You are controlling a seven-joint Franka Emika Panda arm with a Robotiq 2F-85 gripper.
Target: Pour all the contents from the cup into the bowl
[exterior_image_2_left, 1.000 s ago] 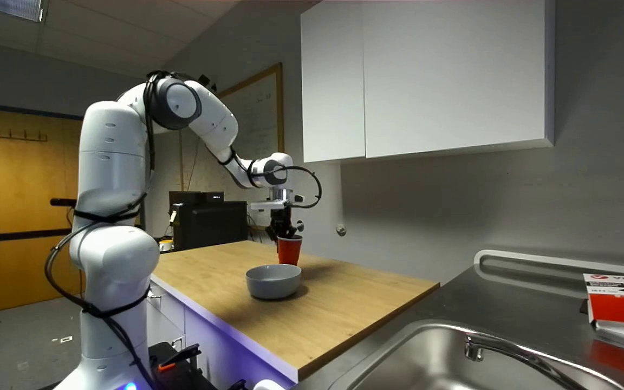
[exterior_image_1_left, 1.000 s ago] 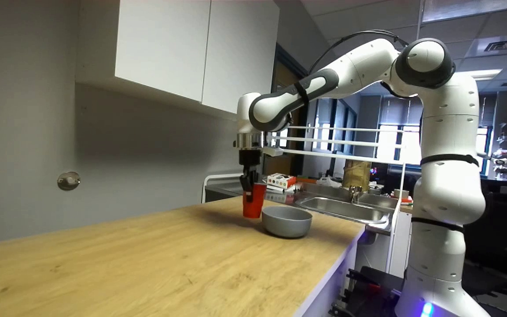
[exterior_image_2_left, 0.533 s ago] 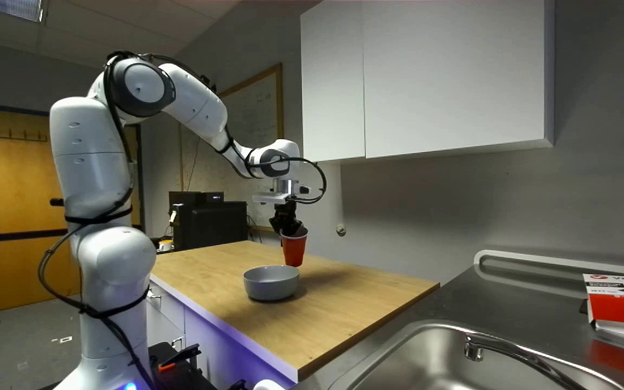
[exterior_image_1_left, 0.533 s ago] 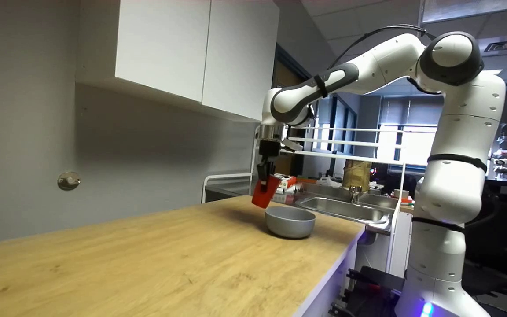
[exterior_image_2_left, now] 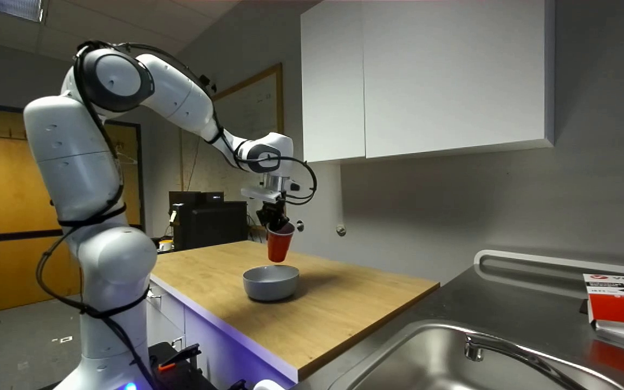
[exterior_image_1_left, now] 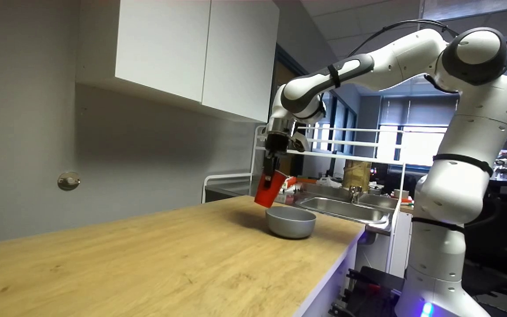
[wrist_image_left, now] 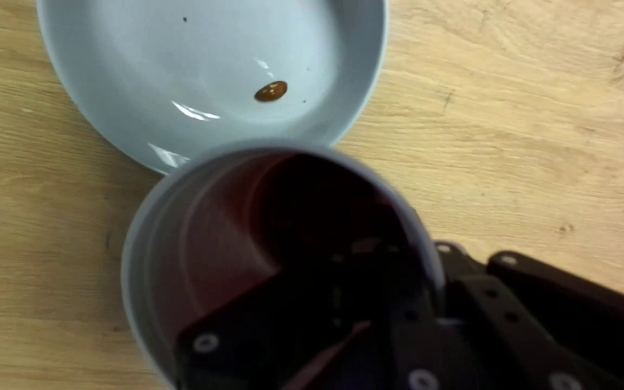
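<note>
The red cup [exterior_image_1_left: 267,192] is held above the wooden table beside the bowl, tilted with its mouth leaning to the bowl's side. It also shows in an exterior view [exterior_image_2_left: 279,247] and in the wrist view [wrist_image_left: 209,254], where its pale rim overlaps the bowl's edge. Its inside bottom is dark, so its contents are hidden. My gripper [exterior_image_1_left: 269,176] is shut on the cup's wall, one finger inside and one outside the rim. The grey bowl [exterior_image_1_left: 291,225] stands upright on the table. In the wrist view, one brown almond-like piece [wrist_image_left: 271,91] lies in the bowl [wrist_image_left: 220,49].
The wooden table [exterior_image_1_left: 170,264] ends at a sink [exterior_image_2_left: 431,352] and a metal counter. A white wall cabinet [exterior_image_1_left: 161,44] hangs above the table by the wall. A white rack [exterior_image_1_left: 346,156] stands behind the arm. A red and white box [exterior_image_2_left: 623,300] lies on the counter.
The cup has gone from nearly upright to tilted. My gripper has moved with it, rightward and slightly up in an exterior view. The bowl has shifted very slightly.
</note>
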